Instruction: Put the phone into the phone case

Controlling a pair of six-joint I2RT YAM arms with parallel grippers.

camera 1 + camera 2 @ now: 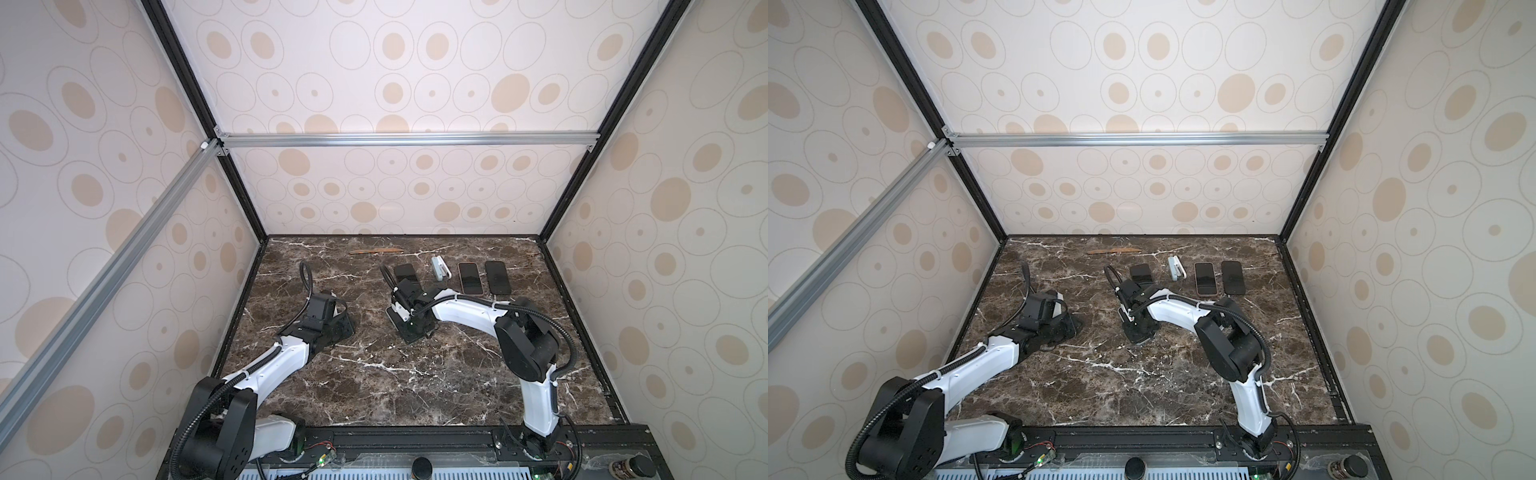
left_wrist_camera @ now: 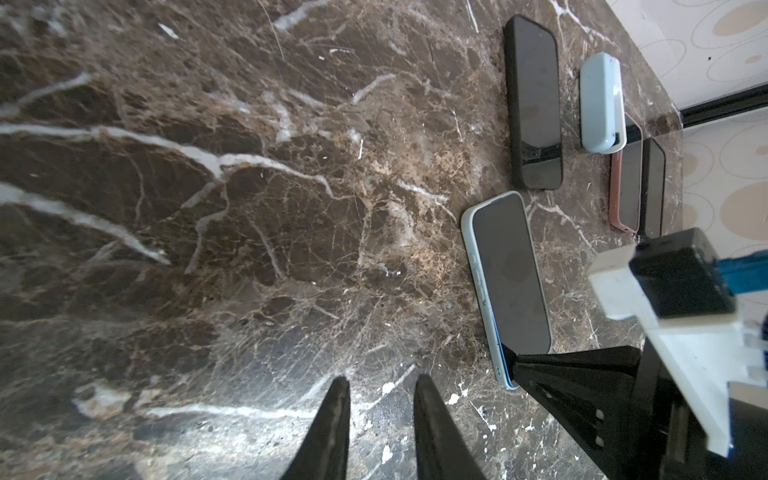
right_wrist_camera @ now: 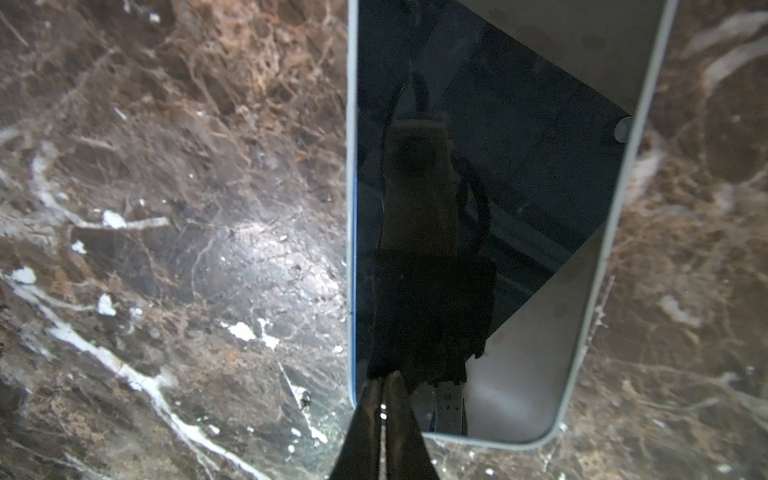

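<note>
a: nearest item?
b: left gripper [image 2: 381,380], fingers slightly parted, empty, over the marble table [image 2: 208,208].
a: next?
b: phone [image 3: 478,208] lying in pale blue case [image 3: 498,444], mid-table. right gripper [image 3: 383,380] pressed together, tips on one corner. a blue edge shows there, likely unseated: press straight down, no sliding.
a: farthest?
b: black phone [image 1: 405,272], stapler-like item [image 1: 439,268], pink-cased phone [image 1: 471,277], dark phone [image 1: 497,276].
</note>
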